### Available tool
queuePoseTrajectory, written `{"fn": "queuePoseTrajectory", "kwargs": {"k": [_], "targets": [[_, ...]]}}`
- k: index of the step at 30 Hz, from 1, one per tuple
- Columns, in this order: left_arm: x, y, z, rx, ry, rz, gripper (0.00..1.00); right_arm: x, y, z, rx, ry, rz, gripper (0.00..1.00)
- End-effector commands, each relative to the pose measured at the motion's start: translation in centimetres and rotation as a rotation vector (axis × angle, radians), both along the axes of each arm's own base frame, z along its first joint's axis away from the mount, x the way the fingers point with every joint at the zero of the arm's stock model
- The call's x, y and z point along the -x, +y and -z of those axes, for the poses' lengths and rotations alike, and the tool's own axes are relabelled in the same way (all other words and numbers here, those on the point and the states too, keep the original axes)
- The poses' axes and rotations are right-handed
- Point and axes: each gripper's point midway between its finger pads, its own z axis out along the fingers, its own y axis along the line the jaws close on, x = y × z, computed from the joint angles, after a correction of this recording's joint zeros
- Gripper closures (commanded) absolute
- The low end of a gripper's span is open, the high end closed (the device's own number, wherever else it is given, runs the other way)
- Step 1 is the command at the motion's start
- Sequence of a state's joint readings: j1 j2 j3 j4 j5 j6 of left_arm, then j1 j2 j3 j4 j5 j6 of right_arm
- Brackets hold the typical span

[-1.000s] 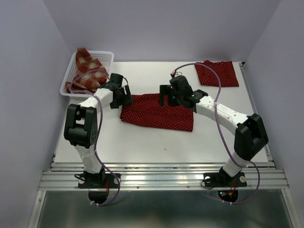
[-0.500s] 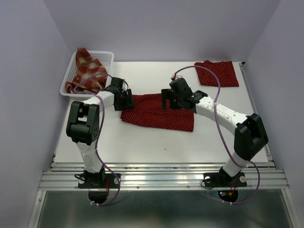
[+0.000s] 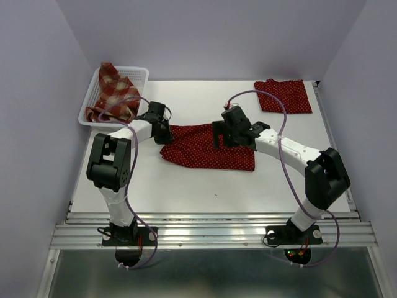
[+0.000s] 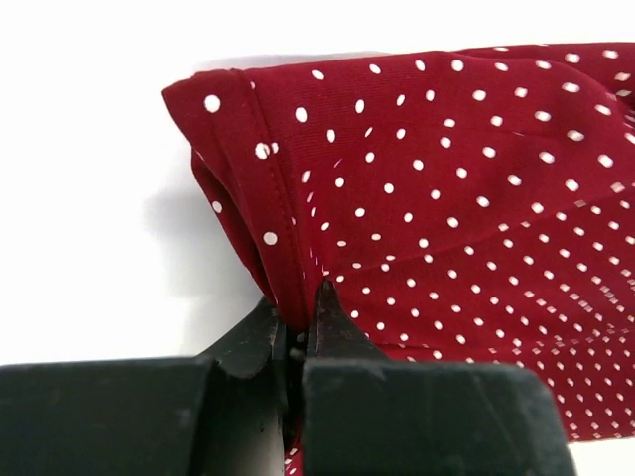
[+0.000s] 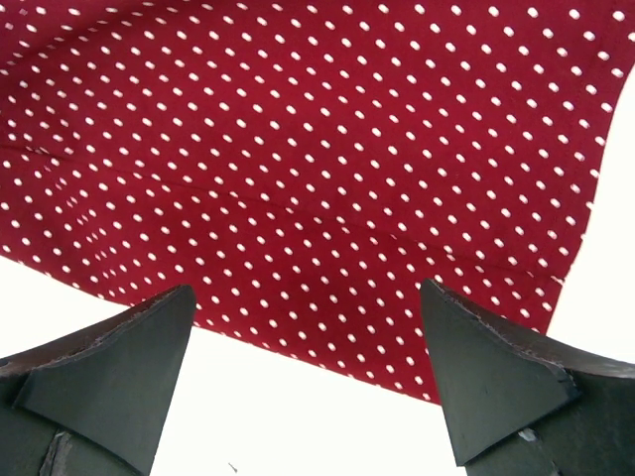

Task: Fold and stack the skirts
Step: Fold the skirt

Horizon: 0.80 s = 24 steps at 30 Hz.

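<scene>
A dark red polka-dot skirt [image 3: 208, 148] lies spread in the middle of the table. My left gripper [image 3: 166, 131] sits at its left edge. The left wrist view shows that gripper [image 4: 298, 315] shut on a bunched fold of the skirt's hem [image 4: 248, 198]. My right gripper [image 3: 218, 133] hovers over the skirt's right half. In the right wrist view it [image 5: 308, 290] stands wide open, with dotted cloth [image 5: 317, 169] below and nothing between the fingers. A second polka-dot skirt [image 3: 283, 95] lies folded at the back right. The plaid skirt [image 3: 115, 93] is heaped in the basket.
A white mesh basket [image 3: 144, 73] stands at the table's back left corner. The white table [image 3: 205, 186] has bare surface in front of the middle skirt. Purple walls close in both sides. A metal rail runs along the near edge.
My left gripper moved right onto the skirt's left edge and closed on the hem, bunching it slightly. The right arm shifted a little nearer and stayed open.
</scene>
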<state>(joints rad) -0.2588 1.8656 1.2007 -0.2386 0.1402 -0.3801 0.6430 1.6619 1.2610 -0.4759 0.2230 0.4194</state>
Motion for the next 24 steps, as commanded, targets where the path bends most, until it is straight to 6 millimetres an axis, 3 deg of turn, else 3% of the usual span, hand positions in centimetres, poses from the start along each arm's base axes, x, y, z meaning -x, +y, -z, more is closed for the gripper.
{"fn": "queuePoseTrajectory", "kwargs": {"k": [1, 3, 5, 6, 7, 9, 10, 12, 17, 24], "targets": [[-0.4, 0.1, -5.6, -0.015, -0.091, -0.068, 1.00, -1.1, 1.7, -2.4, -0.076, -0.105, -0.067, 0.00], [-0.6, 0.2, -7.6, -0.027, -0.126, -0.090, 1.00, -1.3, 3.5, -3.1, -0.159, -0.134, -0.116, 0.02], [-0.2, -0.2, -8.8, -0.022, -0.133, -0.095, 1.00, -2.0, 4.8, -3.9, -0.229, -0.171, -0.123, 0.14], [-0.6, 0.1, -9.5, -0.041, -0.152, -0.113, 1.00, -2.1, 5.1, -3.7, -0.246, -0.172, -0.128, 0.40], [-0.4, 0.1, -9.9, -0.043, -0.147, -0.117, 1.00, -2.5, 5.6, -3.4, -0.257, -0.176, -0.129, 0.54], [-0.4, -0.3, -10.6, -0.039, -0.157, -0.117, 1.00, -2.8, 6.2, -2.8, -0.269, -0.165, -0.133, 0.78], [-0.2, -0.4, -10.9, -0.037, -0.155, -0.120, 1.00, -3.0, 6.8, -1.9, -0.272, -0.141, -0.146, 0.83], [-0.2, -1.1, -11.6, -0.028, -0.166, -0.108, 1.00, -3.2, 7.5, -1.2, -0.285, -0.120, -0.152, 0.89], [-0.1, -2.3, -13.1, -0.028, -0.167, -0.098, 1.00, -3.9, 9.6, 0.9, -0.347, -0.090, -0.185, 0.91], [0.2, -3.4, -14.2, -0.004, -0.135, -0.137, 1.00, -5.6, 12.3, 1.3, -0.444, -0.118, -0.212, 0.91]]}}
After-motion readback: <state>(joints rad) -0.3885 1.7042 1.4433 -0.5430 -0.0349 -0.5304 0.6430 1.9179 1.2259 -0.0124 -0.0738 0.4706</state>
